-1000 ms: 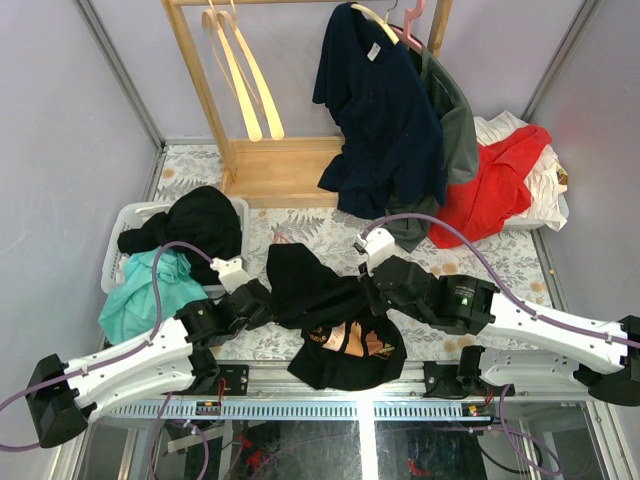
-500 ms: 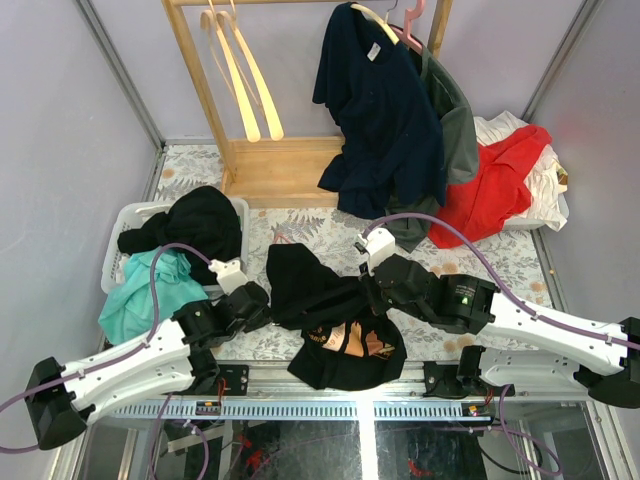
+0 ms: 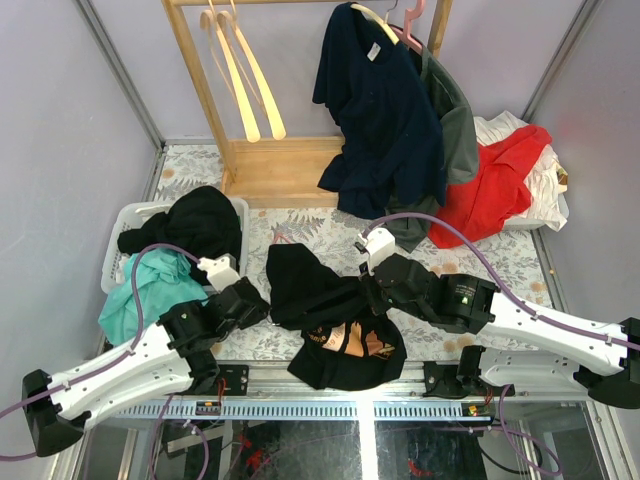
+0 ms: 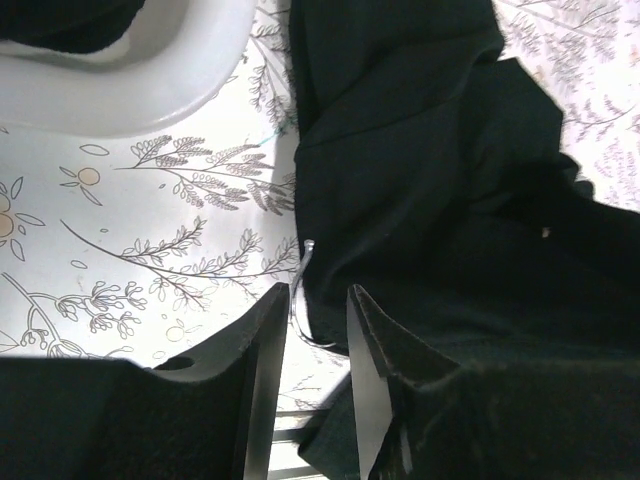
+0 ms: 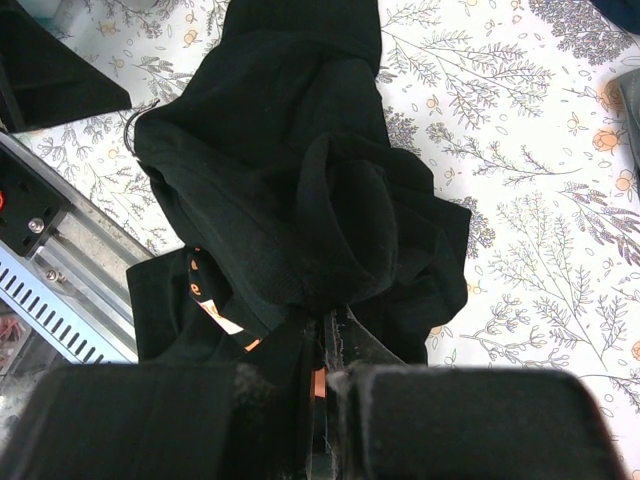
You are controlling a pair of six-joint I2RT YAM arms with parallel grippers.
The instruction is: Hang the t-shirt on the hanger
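Left jaws are parted just a crack with nothing clamped, and the right jaws are pinched shut on a bunch of the t-shirt. From the top camera, that black shirt is crumpled in the middle of the floral worktop between the two arms, and its tan print is lying just short of the near edge. The left jaws sit right at its left edge and the right jaws dig into its right side. A white basket with a black garment sits off to the left, with a teal cloth beside it. A navy t-shirt hangs on the wooden rack at the back, and a red garment lies to the right. On the left wrist cam, the hanger's thin metal hook pokes out of the shirt's edge and runs into the gap between the fingers; the rest of the hanger is hidden under fabric. On the right wrist cam, the shirt is heaped up straight ahead, and folds of it are squeezed between the closed fingers.
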